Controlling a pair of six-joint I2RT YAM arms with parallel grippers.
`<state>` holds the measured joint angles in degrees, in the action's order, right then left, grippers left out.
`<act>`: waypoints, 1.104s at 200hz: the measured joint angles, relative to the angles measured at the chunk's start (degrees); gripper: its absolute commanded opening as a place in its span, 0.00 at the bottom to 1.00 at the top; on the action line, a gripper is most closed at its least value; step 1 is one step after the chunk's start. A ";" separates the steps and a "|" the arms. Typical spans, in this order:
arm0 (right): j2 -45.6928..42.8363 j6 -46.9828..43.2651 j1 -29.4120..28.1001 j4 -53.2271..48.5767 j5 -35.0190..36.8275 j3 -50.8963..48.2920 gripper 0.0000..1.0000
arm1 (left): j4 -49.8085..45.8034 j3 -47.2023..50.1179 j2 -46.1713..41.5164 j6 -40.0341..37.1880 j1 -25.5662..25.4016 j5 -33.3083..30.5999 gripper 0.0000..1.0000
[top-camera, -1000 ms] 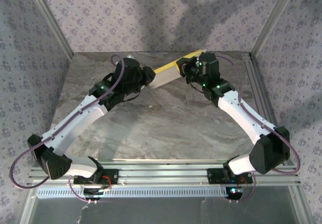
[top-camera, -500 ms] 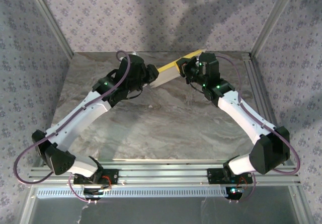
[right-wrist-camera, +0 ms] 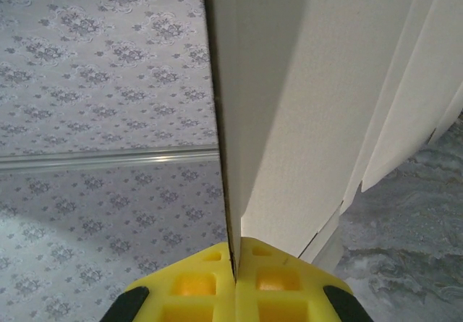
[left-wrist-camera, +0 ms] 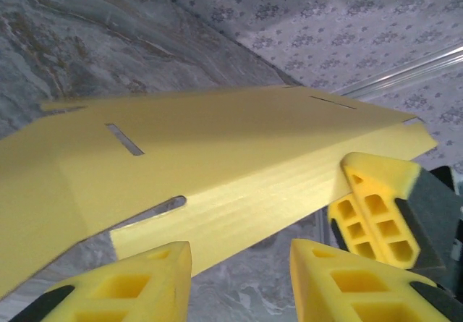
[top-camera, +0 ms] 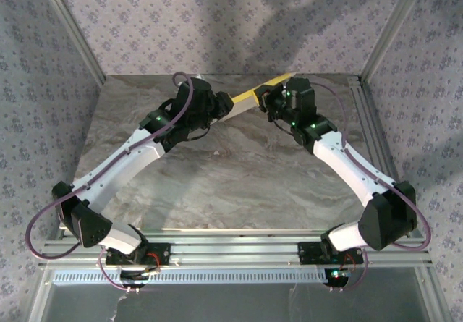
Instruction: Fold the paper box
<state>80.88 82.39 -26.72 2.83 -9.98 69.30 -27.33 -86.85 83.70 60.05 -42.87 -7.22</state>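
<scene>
The paper box (top-camera: pixel 244 99) is a partly folded card held up off the table at the back, yellow face up. In the left wrist view its yellow panels (left-wrist-camera: pixel 217 163) with slots stretch across the frame. My left gripper (left-wrist-camera: pixel 242 260) stands open just under the card's lower flap, with bare table in the gap between its fingers. My right gripper (right-wrist-camera: pixel 235 253) is shut on the card's edge, and the white face (right-wrist-camera: pixel 311 105) rises from its fingers. From above, the left gripper (top-camera: pixel 223 107) and the right gripper (top-camera: pixel 269 101) sit at opposite ends of the card.
The marble table (top-camera: pixel 239 177) is walled by patterned panels with aluminium posts at the back corners. A metal rail (top-camera: pixel 372 126) runs along the right edge and slotted rails (top-camera: pixel 239 250) lie at the near edge by the arm bases.
My left arm has moved slightly right, its gripper still at the card's left end, with the jaws a little wider. The right arm and the card have stayed put.
</scene>
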 measured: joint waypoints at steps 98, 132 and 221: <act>-0.79 2.14 0.22 2.40 -0.28 -4.09 0.00 | -3.34 1.97 -1.95 -0.50 -1.60 -8.63 0.40; -1.84 5.03 0.35 6.54 0.37 -8.13 0.00 | 7.13 17.97 -13.00 3.82 -6.21 -13.40 0.41; -1.33 15.87 0.04 15.89 0.90 -11.30 0.00 | 42.01 34.67 -13.97 24.17 -5.07 -13.53 0.52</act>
<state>79.55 98.26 -26.68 18.72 -9.08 58.00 14.68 -52.18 69.73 84.23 -47.94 -20.75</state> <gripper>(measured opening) 0.048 0.510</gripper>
